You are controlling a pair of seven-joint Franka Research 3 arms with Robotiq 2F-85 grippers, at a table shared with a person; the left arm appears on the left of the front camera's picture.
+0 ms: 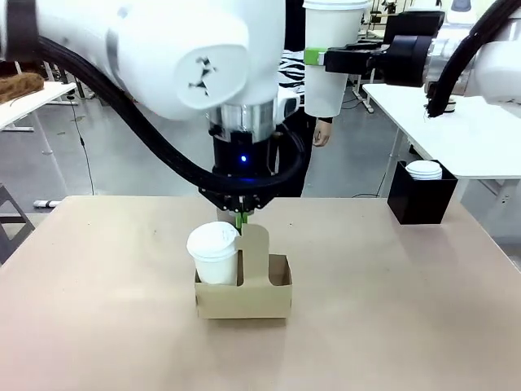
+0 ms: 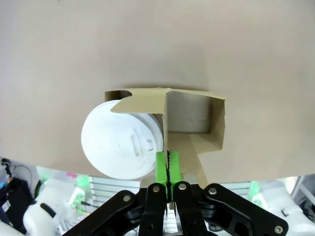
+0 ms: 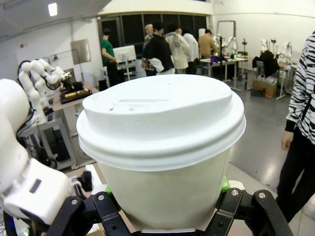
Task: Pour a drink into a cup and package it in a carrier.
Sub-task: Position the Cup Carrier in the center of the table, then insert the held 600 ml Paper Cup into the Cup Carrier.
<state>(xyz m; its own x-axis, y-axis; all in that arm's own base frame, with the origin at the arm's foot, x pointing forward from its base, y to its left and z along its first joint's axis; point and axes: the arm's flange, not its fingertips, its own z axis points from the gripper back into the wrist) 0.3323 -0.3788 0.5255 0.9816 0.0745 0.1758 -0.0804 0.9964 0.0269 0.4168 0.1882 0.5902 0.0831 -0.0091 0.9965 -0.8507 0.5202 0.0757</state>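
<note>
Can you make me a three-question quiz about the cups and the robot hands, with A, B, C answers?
1. Where does the lower cup stand? A in the carrier; B on the floor; C on a shelf.
2. How many white cups can you see? A one; B two; C four.
3. What is the left gripper doing? A hanging open; B pinching the handle tab; C holding a cup.
Answers: A, it sits in a slot. B, that one plus the raised cup in the right gripper. B, it is shut on the tab.

The right pincer clasps the white lidded cup.
</note>
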